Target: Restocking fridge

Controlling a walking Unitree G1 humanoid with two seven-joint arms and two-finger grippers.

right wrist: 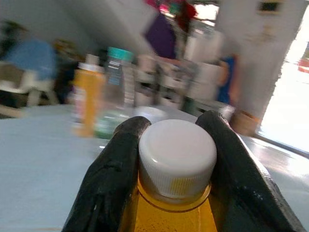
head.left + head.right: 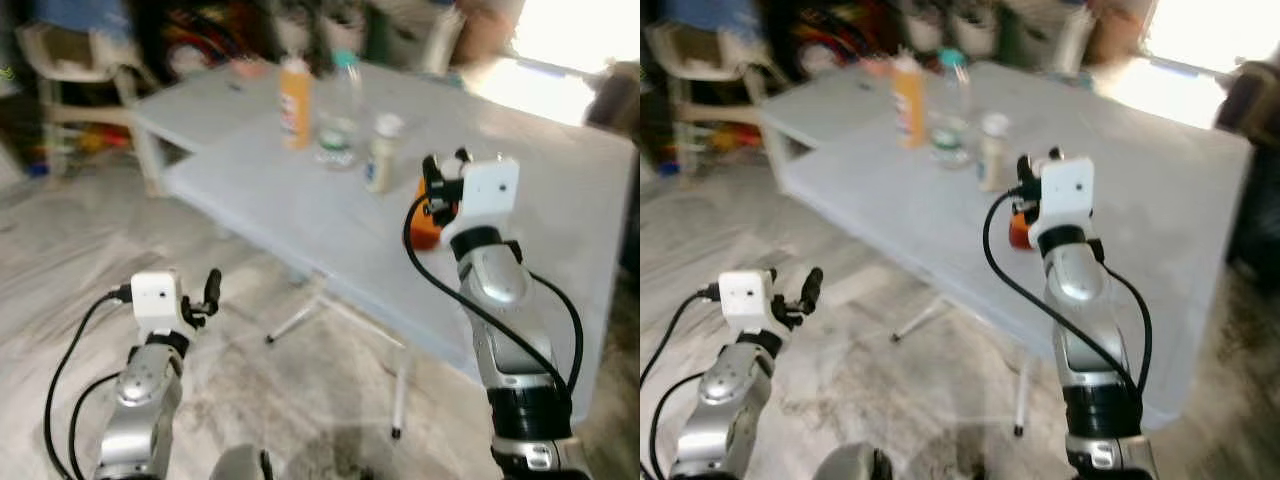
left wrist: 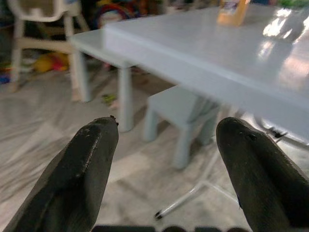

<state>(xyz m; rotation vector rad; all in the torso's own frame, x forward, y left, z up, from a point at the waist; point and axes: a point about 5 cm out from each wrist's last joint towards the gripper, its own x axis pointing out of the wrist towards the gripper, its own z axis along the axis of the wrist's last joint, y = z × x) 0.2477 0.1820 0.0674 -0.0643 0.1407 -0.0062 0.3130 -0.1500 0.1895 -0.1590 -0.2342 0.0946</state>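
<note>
My right gripper (image 2: 443, 166) is over the grey table (image 2: 270, 190), shut on an orange drink bottle (image 2: 427, 230) with a white cap (image 1: 177, 157). In the right wrist view its two black fingers (image 1: 118, 164) press against the cap's sides. Further back on the table stand a tall orange bottle (image 2: 295, 100), a clear bottle with a teal cap (image 2: 342, 110) and a small pale bottle (image 2: 381, 150). My left gripper (image 2: 207, 296) is held out level at about table-top height, left of the table, open with nothing between its fingers (image 3: 91, 159).
The table's front edge runs diagonally, with thin metal legs (image 2: 300, 318) under it. A small grey stool (image 3: 181, 108) and a lower grey table (image 3: 106, 38) lie ahead of the left gripper. A white chair (image 2: 70, 75) and clutter stand at the back left.
</note>
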